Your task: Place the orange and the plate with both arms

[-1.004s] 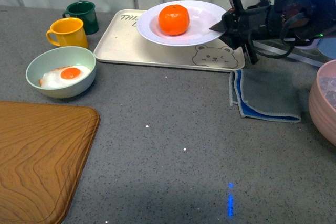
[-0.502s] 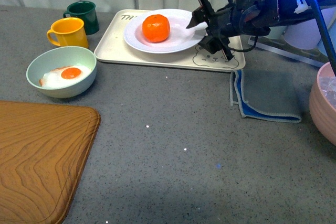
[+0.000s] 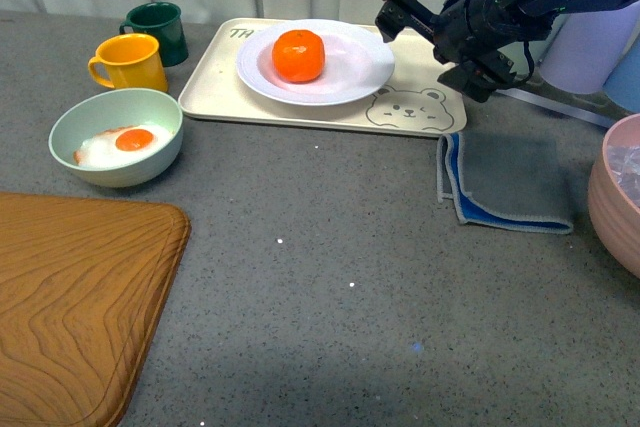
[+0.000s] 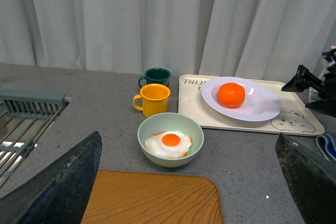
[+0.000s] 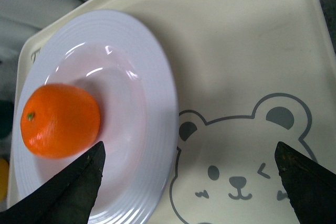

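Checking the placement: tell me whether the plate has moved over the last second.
Yes. The plate came down and leftward onto the bear tray; its rim still overhangs the edge of the bear drawing.

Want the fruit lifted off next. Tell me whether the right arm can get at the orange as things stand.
Probably yes. The right tool hovers open just beside the plate, and the orange sits exposed on it with nothing over it or between them.
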Tool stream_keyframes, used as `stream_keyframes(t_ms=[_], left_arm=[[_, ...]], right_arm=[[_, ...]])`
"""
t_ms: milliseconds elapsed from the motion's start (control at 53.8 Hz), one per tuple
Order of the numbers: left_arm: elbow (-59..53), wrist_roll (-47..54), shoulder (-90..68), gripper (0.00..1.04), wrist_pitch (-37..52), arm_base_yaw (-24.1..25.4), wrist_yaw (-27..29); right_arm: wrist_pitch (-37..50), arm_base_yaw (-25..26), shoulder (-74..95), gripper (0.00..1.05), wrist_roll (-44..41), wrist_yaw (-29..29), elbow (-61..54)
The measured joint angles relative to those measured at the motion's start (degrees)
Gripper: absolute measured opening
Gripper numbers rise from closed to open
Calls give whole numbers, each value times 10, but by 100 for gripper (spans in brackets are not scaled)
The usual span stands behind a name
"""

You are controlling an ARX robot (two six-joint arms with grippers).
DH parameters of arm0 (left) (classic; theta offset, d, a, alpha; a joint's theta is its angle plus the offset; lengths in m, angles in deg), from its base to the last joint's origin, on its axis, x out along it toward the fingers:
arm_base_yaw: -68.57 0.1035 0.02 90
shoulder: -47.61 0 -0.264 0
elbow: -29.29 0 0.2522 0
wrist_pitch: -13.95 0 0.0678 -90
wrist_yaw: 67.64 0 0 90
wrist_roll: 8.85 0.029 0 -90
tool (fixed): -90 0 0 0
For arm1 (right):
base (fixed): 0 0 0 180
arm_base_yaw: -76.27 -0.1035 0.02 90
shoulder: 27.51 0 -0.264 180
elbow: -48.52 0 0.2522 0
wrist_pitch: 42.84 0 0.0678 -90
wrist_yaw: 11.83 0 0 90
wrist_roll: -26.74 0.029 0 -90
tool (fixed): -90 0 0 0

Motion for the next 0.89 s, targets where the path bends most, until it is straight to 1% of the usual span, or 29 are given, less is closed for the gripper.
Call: stream_keyframes(t_ms=[37,56,93,130,149,167,186,204,223,260,279,316,353,427,465,483,558,576,669,892], left_arm=[[0,0,0,98,0,0,0],[0,0,0,98,0,0,0],[0,0,0,98,0,0,0],[0,0,0,98,0,0,0],[0,0,0,98,0,0,0],[0,0,0,98,0,0,0],[0,0,0,98,0,0,0],[0,0,0,98,0,0,0],[0,0,0,98,0,0,0],[0,0,0,98,0,0,0],[0,0,0,98,0,0,0],[0,0,0,98,0,0,0],[0,0,0,98,0,0,0],[0,0,0,98,0,0,0],[0,0,0,98,0,0,0],[0,0,0,98,0,0,0],[0,0,0,98,0,0,0],[0,0,0,98,0,0,0],[0,0,0,98,0,0,0],[0,0,0,98,0,0,0]], right_arm=[[14,-3,-12,95,-38,-14,-17],[19,-4,-16,95,-42,-16,-22],[48,-8,-32,95,-83,-41,-47],[59,-10,-39,95,-105,-48,-57],[95,-12,-43,93,-132,-73,-73],[149,-12,-49,90,-156,-101,-94],[242,-14,-58,85,-195,-147,-132],[299,-14,-66,81,-219,-169,-161],[327,-13,-70,79,-230,-178,-176],[426,-9,-93,72,-268,-192,-241],[489,-3,-113,67,-289,-192,-289],[570,8,-151,58,-309,-189,-364],[606,14,-177,53,-320,-187,-405],[652,27,-230,42,-332,-179,-477],[669,35,-262,35,-336,-175,-519],[672,37,-269,33,-337,-174,-529],[691,49,-318,19,-342,-164,-605],[693,49,-323,17,-343,-162,-614],[703,57,-365,1,-346,-150,-686],[713,76,-482,1,-348,-129,-812]])
